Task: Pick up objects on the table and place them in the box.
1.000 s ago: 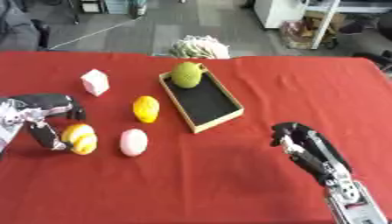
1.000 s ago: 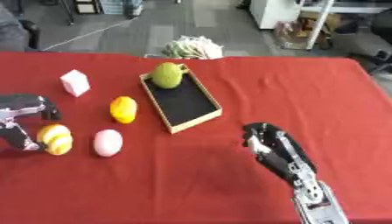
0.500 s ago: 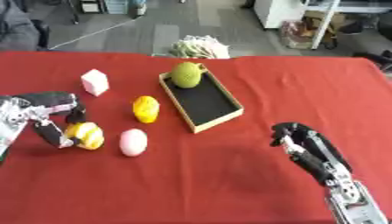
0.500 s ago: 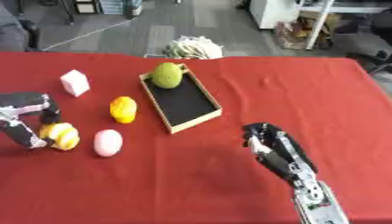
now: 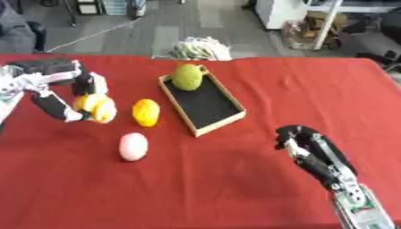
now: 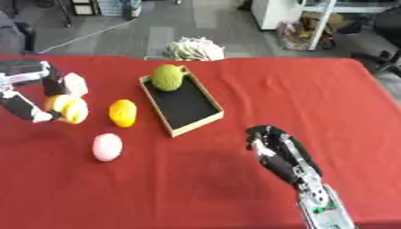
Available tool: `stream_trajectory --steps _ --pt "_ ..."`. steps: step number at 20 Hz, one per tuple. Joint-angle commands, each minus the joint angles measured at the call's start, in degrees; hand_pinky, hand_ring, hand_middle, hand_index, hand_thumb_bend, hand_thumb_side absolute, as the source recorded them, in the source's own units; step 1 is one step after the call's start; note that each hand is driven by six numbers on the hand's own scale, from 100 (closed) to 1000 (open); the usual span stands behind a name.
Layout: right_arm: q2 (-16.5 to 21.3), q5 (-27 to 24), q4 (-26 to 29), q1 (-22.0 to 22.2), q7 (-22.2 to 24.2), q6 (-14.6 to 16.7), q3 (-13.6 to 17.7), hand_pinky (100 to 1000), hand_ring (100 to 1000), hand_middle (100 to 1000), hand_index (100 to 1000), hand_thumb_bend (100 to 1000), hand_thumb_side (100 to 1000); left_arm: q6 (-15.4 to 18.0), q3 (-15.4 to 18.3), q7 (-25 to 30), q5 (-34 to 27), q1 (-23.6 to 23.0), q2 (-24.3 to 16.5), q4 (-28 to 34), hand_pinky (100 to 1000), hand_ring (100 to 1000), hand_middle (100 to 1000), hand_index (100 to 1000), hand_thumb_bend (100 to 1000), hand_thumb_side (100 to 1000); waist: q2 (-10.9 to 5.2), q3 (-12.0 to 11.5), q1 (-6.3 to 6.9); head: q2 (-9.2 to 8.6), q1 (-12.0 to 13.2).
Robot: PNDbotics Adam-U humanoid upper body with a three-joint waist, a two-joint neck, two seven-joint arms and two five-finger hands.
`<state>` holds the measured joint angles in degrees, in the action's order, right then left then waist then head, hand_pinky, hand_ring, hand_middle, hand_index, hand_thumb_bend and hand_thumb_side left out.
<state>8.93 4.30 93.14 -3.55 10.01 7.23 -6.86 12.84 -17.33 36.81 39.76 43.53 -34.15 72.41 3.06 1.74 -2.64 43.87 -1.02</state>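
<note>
— What does the left hand [image 5: 59, 96] hold?

— A yellow-orange fruit [image 5: 94, 108], fingers and thumb curled round it, at the left side of the red table [image 5: 235, 188]. The fruit is lifted off the cloth.

— And the box [image 5: 203, 103]?

— A shallow wooden tray with a black floor, askew near the middle of the table. A green fruit [image 5: 187, 77] sits in its far end; the rest of the floor is bare.

— What lies outside it?

— An orange fruit [image 5: 146, 112] just left of the box, close to the held one. A pale pink egg-shaped thing [image 5: 133, 146] lies nearer the robot, below both. A small white block [image 6: 75, 84] shows in the right eye view, just behind the left hand's fingers.

— The right hand [image 5: 307, 150]?

— Low on the right, well apart from the box and fruits, fingers curled in on nothing.

— Beyond the table?

— A pale bundle [image 5: 200, 48] on the grey floor, just past the far edge.
</note>
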Motion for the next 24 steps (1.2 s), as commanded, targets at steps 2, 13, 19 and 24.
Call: stream_trajectory --steps 2,13,19,24 --pt "0.42 -0.57 0.78 -1.22 0.73 0.17 -0.55 687 572 557 697 100 470 -0.43 -0.02 -5.19 4.58 4.55 4.72 -4.67 702 528 470 606 374 100 -0.81 1.52 0.78 0.25 0.77" --pt "0.35 -0.85 1.31 -3.73 2.43 0.22 -2.24 687 572 557 697 100 484 -5.66 2.04 -19.72 14.48 10.56 16.43 -16.66 711 538 487 623 434 100 2.33 6.96 1.49 0.25 2.83" --pt "0.32 -0.94 1.47 -4.64 2.79 0.19 -2.55 687 572 557 696 100 485 -5.6 1.01 -20.29 16.02 11.24 19.14 -17.72 725 559 519 657 480 100 3.4 8.57 1.75 0.25 3.11" --pt "0.28 -0.97 1.49 -4.8 2.87 0.17 -2.62 687 572 557 696 100 486 -5.2 0.19 -18.63 17.12 10.97 20.23 -18.03 745 593 559 701 513 100 3.61 8.88 1.78 0.25 3.1"
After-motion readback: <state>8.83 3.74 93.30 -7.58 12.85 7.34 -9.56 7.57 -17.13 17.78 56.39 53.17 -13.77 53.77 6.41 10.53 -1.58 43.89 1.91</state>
